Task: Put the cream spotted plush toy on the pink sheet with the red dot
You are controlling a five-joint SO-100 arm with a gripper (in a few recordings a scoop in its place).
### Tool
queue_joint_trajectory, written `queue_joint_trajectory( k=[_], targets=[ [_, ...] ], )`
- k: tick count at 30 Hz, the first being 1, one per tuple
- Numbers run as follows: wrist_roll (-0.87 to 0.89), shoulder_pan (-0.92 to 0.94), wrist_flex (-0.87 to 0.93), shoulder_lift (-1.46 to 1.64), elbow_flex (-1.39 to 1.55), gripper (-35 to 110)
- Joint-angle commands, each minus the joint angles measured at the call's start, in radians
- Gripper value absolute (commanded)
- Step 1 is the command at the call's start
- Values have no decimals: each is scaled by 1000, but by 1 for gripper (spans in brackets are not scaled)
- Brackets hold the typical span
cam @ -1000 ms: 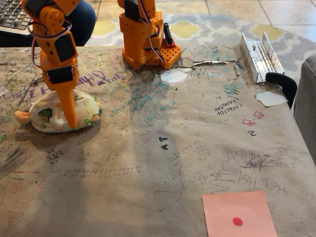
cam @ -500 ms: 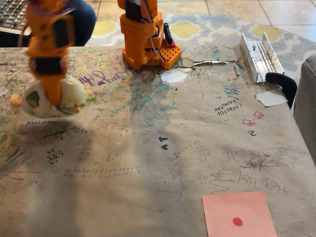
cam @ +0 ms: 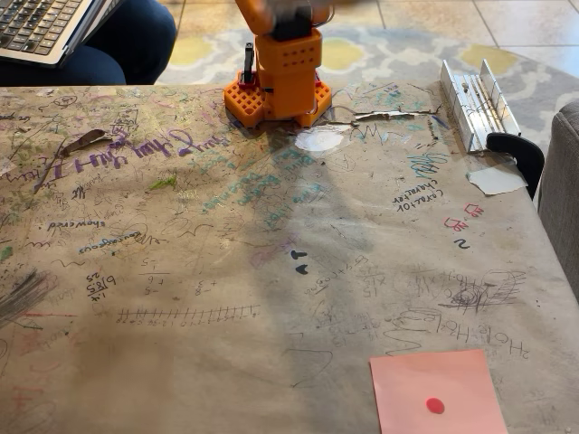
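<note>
The pink sheet (cam: 439, 393) lies flat at the table's near right edge, with its red dot (cam: 435, 405) close to its centre and nothing on it. The cream spotted plush toy is out of view. Of the orange arm, the base and lower body (cam: 280, 77) stand at the far middle of the table, blurred at the top edge of the picture. The spot on the left where the toy lay is bare scribbled paper (cam: 109, 208).
A metal bracket (cam: 478, 101) and a white paper scrap (cam: 496, 179) lie at the far right, beside a black armrest (cam: 517, 155) and a grey seat (cam: 563, 199). A laptop (cam: 41, 25) and a person's blue-clad legs (cam: 136, 41) are at the far left.
The gripper lifted the plush toy off the left of the table, then arm and toy swung up out of the picture. The arm's base has turned.
</note>
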Motion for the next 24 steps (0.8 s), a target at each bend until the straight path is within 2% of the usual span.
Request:
queue_joint_trajectory(
  k=[1,6,10,15,17,18,19,20,21,22,23,24],
  targets=[
    [37,-126,61,86,-279,0],
    [25,-95,66,230,-273,0],
    [-37,-44,0,318,-298,0],
    [-80,32,-264,356,34,0],
    [-52,132,-465,198,201,0],
    [-26,178,-583,-3,235,1],
    [17,210,-629,-324,141,3],
    [31,222,-505,-712,-110,8],
    [-8,222,-253,-1045,-437,41],
    [-67,212,-43,-1253,-637,73],
    [-117,207,-48,-1247,-555,79],
    [-155,219,-196,-1104,-308,75]
  ],
)
